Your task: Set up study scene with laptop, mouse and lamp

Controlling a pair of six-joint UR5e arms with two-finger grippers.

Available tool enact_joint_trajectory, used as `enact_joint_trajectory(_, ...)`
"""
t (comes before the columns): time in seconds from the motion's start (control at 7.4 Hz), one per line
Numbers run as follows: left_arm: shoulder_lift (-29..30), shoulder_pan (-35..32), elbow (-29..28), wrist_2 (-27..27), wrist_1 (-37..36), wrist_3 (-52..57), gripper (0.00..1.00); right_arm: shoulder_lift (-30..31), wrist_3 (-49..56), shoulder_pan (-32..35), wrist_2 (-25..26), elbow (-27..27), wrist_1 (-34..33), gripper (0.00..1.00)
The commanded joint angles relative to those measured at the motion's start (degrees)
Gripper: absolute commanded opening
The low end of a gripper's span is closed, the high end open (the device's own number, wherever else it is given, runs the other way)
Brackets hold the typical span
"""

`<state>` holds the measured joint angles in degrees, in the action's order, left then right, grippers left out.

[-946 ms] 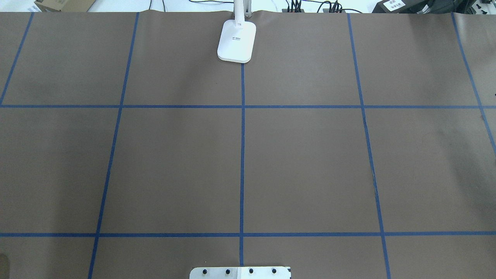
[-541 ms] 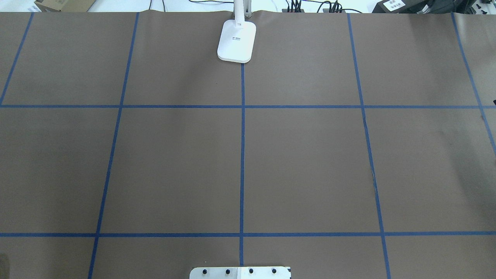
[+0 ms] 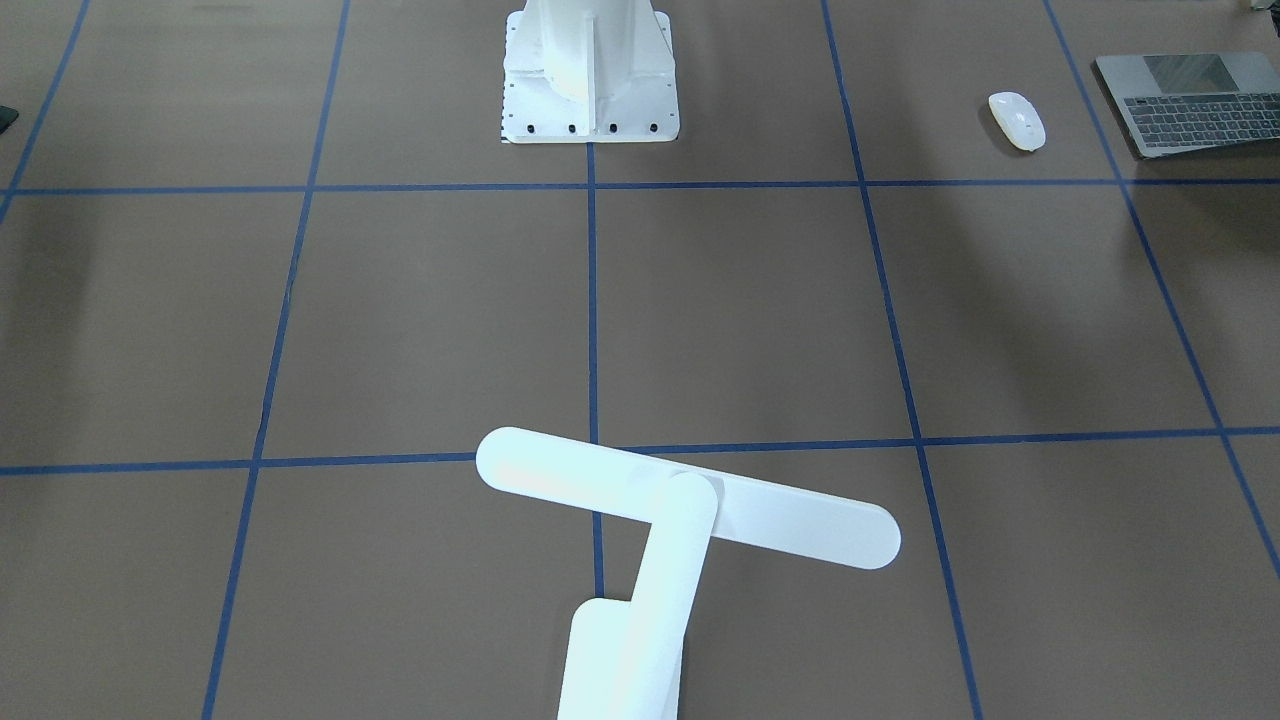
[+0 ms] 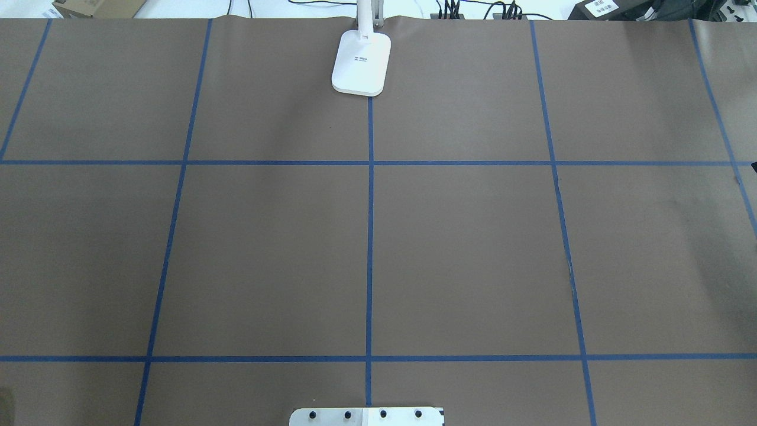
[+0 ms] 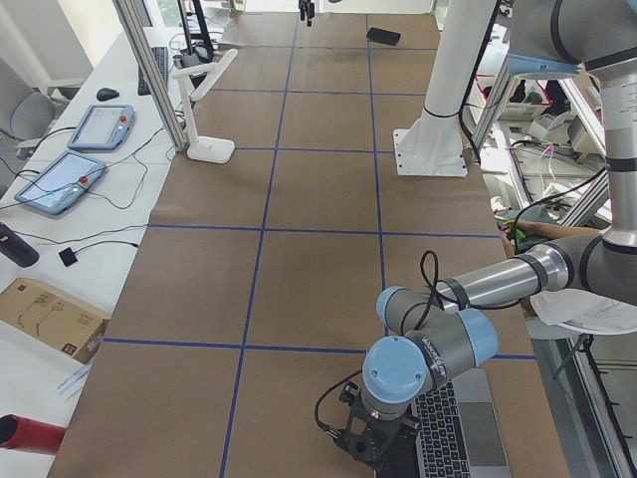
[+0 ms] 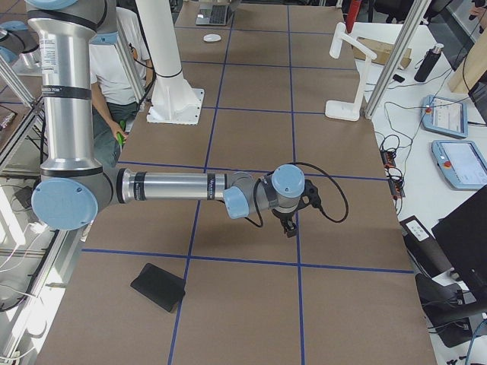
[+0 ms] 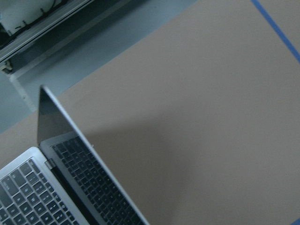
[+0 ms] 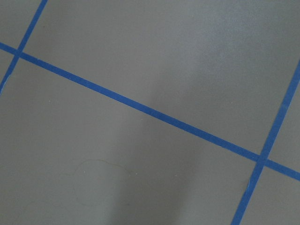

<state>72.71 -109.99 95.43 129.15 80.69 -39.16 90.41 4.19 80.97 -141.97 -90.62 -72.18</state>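
Observation:
The grey laptop (image 3: 1190, 100) lies open at the table's end on my left; it also shows in the left wrist view (image 7: 70, 187). The white mouse (image 3: 1016, 120) lies beside it, towards the middle. The white lamp (image 3: 690, 497) stands at the far middle edge, its base (image 4: 361, 62) on the centre line. My left gripper (image 5: 366, 446) hangs low beside the laptop (image 5: 468, 438); I cannot tell if it is open. My right gripper (image 6: 290, 226) points down over bare table, right of centre; I cannot tell its state.
A white bolted mount (image 4: 366, 416) stands at the near middle edge. A black rectangular object (image 6: 158, 287) lies at the table's right end. Blue tape lines (image 4: 370, 236) grid the brown cover. An operator (image 6: 114, 76) sits behind the robot's side.

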Motion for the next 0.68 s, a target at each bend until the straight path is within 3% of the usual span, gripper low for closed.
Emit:
enact_joint_trajectory(0.0, 3.99, 0.12, -1.72, 0.23, -1.14, -9.04, 0.99, 0.38, -0.06, -0.11, -0.5, 0.0, -0.15, 0.99)
enact_joint_trajectory(0.54, 2.88, 0.65, -2.97, 0.75, -1.23, -17.7, 0.99, 0.38, 0.03, -0.02, -0.5, -0.61, 0.02, 0.99)
